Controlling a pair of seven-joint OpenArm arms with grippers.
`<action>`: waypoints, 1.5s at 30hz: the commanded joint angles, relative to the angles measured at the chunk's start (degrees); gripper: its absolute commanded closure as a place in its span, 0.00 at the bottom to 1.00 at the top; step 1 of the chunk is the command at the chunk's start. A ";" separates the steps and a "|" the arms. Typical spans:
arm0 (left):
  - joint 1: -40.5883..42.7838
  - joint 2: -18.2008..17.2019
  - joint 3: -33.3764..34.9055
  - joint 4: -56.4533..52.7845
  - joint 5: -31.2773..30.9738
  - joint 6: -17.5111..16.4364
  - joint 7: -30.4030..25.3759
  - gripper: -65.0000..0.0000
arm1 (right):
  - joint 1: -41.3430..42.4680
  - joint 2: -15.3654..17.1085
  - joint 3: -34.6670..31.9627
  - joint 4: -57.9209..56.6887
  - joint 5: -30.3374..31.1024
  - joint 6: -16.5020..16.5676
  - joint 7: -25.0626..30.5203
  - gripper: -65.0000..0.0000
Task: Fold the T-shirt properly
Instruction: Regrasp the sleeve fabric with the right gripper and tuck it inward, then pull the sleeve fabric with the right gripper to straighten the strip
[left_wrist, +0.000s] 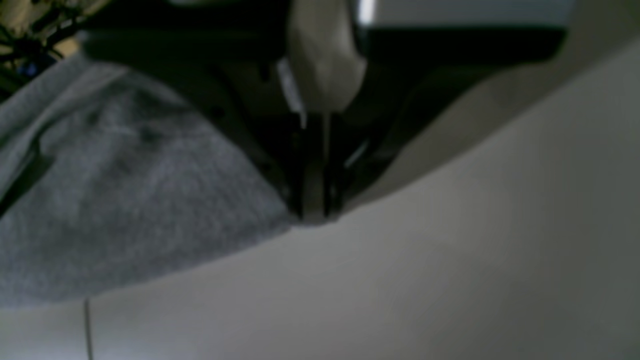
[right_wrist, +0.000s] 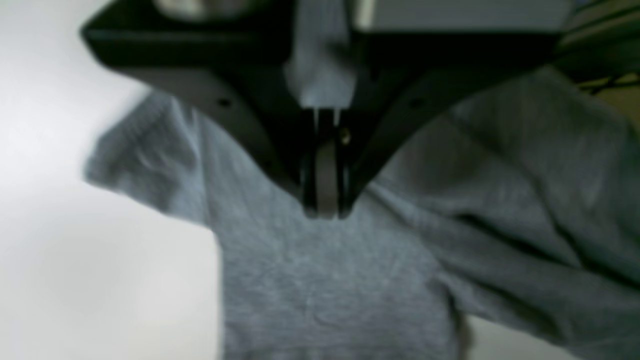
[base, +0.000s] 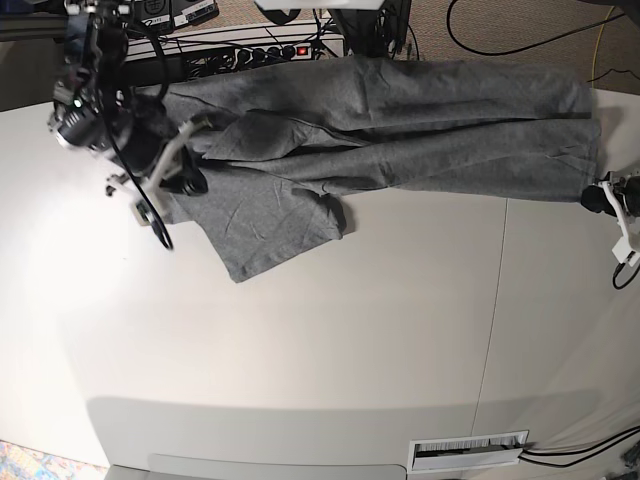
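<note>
The white table (base: 300, 340) is bare on its near side. Past that bare part, along the far edge of the table, lies the T-shirt (base: 400, 130), pulled out long from side to side. It is not flat yet. There are long wrinkles across it, and 1 flap (base: 262, 225) hangs down toward the near side.

The right gripper (base: 190, 185) is in the air above the T-shirt at the end where that flap hangs. In its wrist view, the right gripper (right_wrist: 325, 212) has its 2 fingers shut tight, with grey cloth all around the tips. It looks like it is not pinching the cloth, but the picture is blurry there.

The left gripper (base: 598, 197) is at the other end of the T-shirt. In its wrist view, the left gripper (left_wrist: 316, 217) is shut on the very corner of the cloth, with the corner tucked between the tips.

I think the step now is moving the empty right arm to its next grasp while the left gripper holds the T-shirt. No neat fold is made yet. Next, the right gripper should open and go down to grasp the cloth at its end, then both arms should lay the T-shirt flat on the table. Pull too hard and a corner could slip out.
</note>
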 joint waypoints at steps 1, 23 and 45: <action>-1.03 -1.75 -0.61 0.50 -0.81 -0.10 -0.50 1.00 | -1.20 0.79 1.92 3.08 0.94 0.09 2.03 1.00; -0.24 1.90 -0.61 0.50 -0.79 -0.10 -1.77 1.00 | 8.85 0.63 -6.25 -8.13 -22.88 0.09 13.42 1.00; 0.09 2.38 -0.61 0.50 -0.72 -0.10 -1.75 1.00 | 29.92 -2.27 -6.38 -39.43 -15.26 3.45 18.05 0.56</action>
